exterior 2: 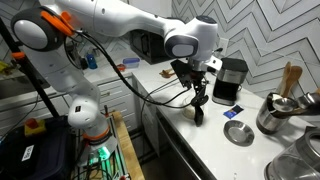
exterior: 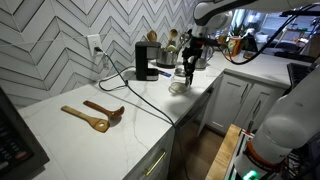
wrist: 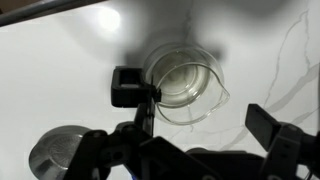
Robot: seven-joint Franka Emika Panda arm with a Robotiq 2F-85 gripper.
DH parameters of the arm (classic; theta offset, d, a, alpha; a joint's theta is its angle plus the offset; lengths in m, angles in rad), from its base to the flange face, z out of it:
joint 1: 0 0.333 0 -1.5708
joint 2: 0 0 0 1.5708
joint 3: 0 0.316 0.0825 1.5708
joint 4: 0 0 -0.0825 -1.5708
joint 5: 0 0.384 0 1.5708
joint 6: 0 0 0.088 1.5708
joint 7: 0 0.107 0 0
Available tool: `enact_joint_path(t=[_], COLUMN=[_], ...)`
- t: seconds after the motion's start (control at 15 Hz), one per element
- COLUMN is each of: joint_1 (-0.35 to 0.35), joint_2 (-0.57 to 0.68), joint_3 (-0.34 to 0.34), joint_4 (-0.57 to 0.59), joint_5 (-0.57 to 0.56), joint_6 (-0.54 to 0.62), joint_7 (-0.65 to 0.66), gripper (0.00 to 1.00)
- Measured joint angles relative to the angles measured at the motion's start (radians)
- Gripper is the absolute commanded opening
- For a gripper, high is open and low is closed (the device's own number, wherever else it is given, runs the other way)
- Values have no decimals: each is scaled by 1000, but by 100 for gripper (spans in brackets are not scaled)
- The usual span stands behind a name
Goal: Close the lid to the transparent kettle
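Observation:
In the wrist view I look straight down into the transparent kettle [wrist: 186, 84]. Its glass mouth is uncovered, and its dark handle [wrist: 128, 87] points left. A thin dark piece [wrist: 148, 108] stands at the handle side of the mouth. It looks like the lid tipped up and seen edge-on. My gripper [wrist: 185, 142] hangs open just above the kettle, with one finger on each side. In both exterior views the gripper [exterior: 188, 62] [exterior 2: 198, 97] points down over the kettle [exterior: 180, 84] [exterior 2: 198, 113] on the white counter.
A black coffee machine [exterior: 146, 60] [exterior 2: 230, 78] stands behind the kettle. A round grey disc [exterior 2: 238, 133] [wrist: 55, 150] lies next to it. A metal pot [exterior 2: 276, 112], a utensil holder [exterior: 170, 45] and wooden spoons [exterior: 95, 115] also sit on the counter. Black cables [exterior: 130, 88] cross the counter.

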Motion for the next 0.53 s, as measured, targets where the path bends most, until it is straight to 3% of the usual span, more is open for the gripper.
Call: enact_joint_path(t=[0.53], joint_1=[34], joint_2=[1], joint_3=[8], joint_4=[0], joint_5=[25], joint_6=[0], joint_7=[-17], gripper=[100])
